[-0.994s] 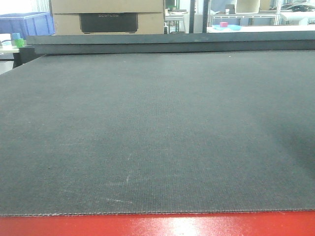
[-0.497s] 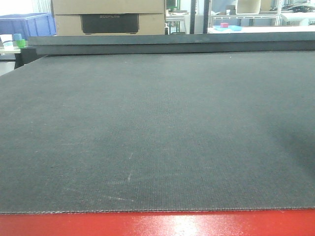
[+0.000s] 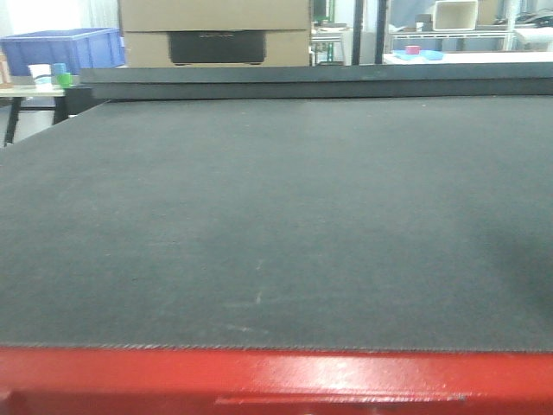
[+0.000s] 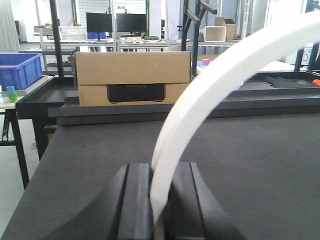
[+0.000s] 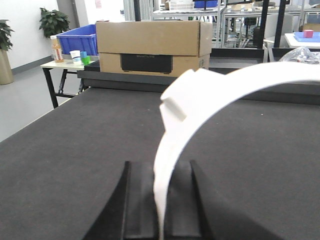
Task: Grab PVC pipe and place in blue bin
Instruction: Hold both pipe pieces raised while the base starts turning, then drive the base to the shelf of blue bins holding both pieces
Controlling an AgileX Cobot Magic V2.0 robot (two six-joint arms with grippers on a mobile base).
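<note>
My left gripper (image 4: pixel 159 172) is shut on a white curved PVC pipe (image 4: pixel 210 85) that arcs up and to the right above the dark mat (image 4: pixel 250 160). My right gripper (image 5: pixel 162 170) is shut on a white curved pipe (image 5: pixel 225 90) with a stepped collar near its upper left. I cannot tell whether both hold the same pipe. The blue bin (image 3: pixel 73 47) stands on a side table beyond the mat's far left corner; it also shows in the left wrist view (image 4: pixel 20 70) and the right wrist view (image 5: pixel 80 37). Neither gripper shows in the front view.
A cardboard box (image 3: pixel 216 30) with a dark handle slot stands at the mat's far edge. Small cups (image 5: pixel 77 56) and a bottle (image 5: pixel 56 47) sit in front of the bin on the side table. A red edge (image 3: pixel 276 380) borders the mat's near side.
The front view has shifted: the box and blue bin now sit further right in frame, more of the bin and side table shows, and the red near edge looks wider.
</note>
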